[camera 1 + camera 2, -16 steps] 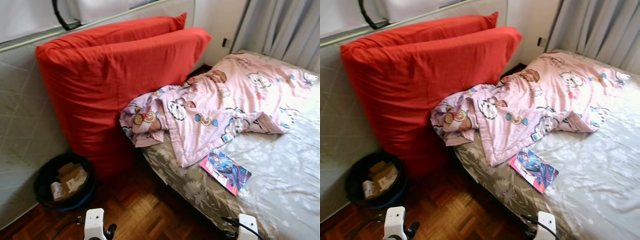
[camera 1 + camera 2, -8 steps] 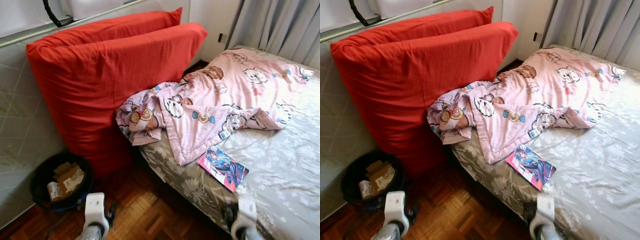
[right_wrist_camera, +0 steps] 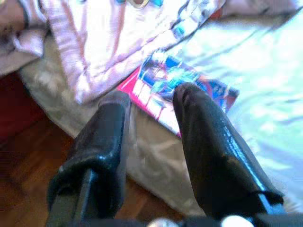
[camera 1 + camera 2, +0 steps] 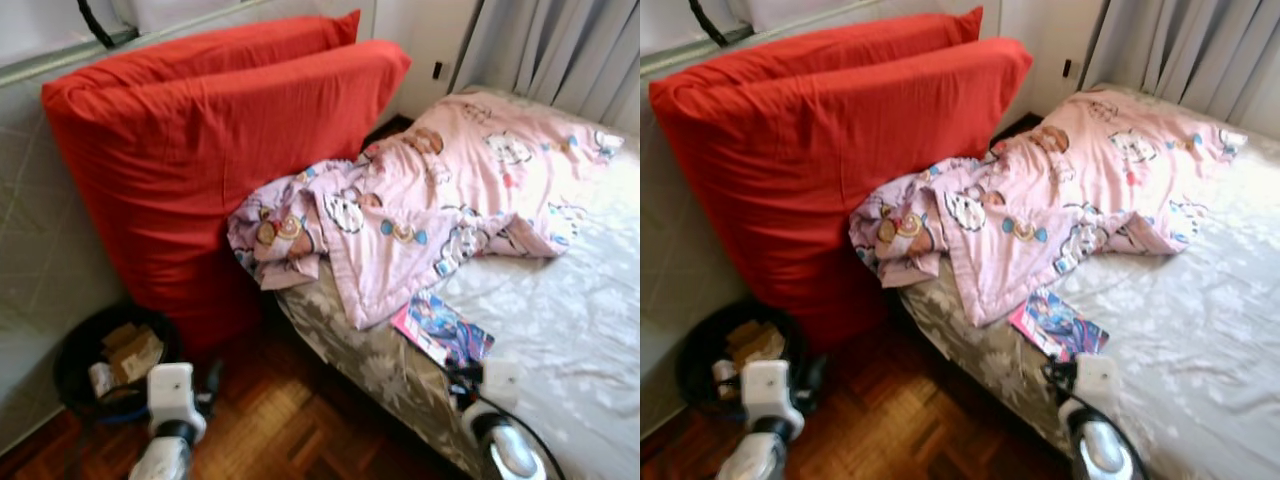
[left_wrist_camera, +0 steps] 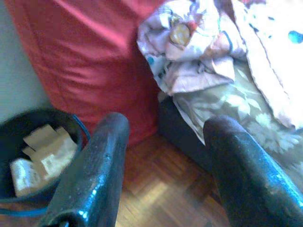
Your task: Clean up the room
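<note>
Flanking magazine (image 3: pixel 184 90): right fingers (image 3: pixel 208 142)

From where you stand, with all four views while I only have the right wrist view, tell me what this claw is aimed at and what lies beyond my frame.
Observer: The right claw is open, above the magazine at the bed's near edge.
Operator: Give me what is left of the bed.
Observer: A big red cushion leans on the wall, touching the crumpled pink blanket.
Operator: Report the left arm.
Observer: The left claw is open over the wooden floor, beside a dark bin with cardboard scraps in it.
</note>
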### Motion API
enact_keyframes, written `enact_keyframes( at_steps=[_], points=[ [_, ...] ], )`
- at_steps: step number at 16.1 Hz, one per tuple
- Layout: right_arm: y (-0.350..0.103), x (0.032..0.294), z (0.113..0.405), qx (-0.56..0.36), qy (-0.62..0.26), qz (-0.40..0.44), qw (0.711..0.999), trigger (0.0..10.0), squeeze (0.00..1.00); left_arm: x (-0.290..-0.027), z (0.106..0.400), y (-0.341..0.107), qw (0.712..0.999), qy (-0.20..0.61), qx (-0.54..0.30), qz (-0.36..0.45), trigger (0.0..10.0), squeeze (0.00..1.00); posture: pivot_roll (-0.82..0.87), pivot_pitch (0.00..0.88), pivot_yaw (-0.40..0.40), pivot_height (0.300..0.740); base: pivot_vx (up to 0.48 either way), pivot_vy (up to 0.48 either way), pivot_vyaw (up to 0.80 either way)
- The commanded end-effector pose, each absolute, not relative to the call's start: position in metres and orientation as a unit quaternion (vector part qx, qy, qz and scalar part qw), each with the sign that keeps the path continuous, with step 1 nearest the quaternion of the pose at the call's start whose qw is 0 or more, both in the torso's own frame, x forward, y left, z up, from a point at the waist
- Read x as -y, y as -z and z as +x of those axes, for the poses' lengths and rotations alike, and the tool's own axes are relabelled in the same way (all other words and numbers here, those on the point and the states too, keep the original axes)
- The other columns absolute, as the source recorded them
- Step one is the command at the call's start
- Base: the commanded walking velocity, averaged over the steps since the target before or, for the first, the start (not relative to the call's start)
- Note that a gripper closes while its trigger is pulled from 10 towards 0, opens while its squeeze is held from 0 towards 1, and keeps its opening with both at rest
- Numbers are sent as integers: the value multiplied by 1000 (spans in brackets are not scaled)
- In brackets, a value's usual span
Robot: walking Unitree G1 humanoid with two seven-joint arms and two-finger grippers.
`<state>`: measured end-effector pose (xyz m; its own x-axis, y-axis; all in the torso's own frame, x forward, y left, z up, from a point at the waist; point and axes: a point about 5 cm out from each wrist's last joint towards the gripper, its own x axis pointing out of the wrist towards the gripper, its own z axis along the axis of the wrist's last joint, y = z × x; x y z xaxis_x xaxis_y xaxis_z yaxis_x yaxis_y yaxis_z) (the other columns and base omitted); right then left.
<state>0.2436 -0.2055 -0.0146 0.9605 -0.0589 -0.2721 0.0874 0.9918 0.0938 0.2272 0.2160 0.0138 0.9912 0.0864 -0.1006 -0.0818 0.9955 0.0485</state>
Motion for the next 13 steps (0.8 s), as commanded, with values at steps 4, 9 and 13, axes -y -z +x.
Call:
enact_keyframes(
  at_steps=[4,9,13],
  points=[
    [-16,192,259,-61,19,31,997,10000,0,-208,236,-36,1000,-17,-20,16,10000,0,-17,76,-14,740,0,0,0],
    [-13,186,253,-72,30,25,997,10000,0,-202,237,-34,999,-10,-38,10,10000,0,-22,62,-8,685,0,0,0],
    [-16,186,252,-70,38,23,997,10000,0,-207,236,-36,999,-18,-45,11,10000,0,-21,56,-8,680,0,0,0]
  ],
)
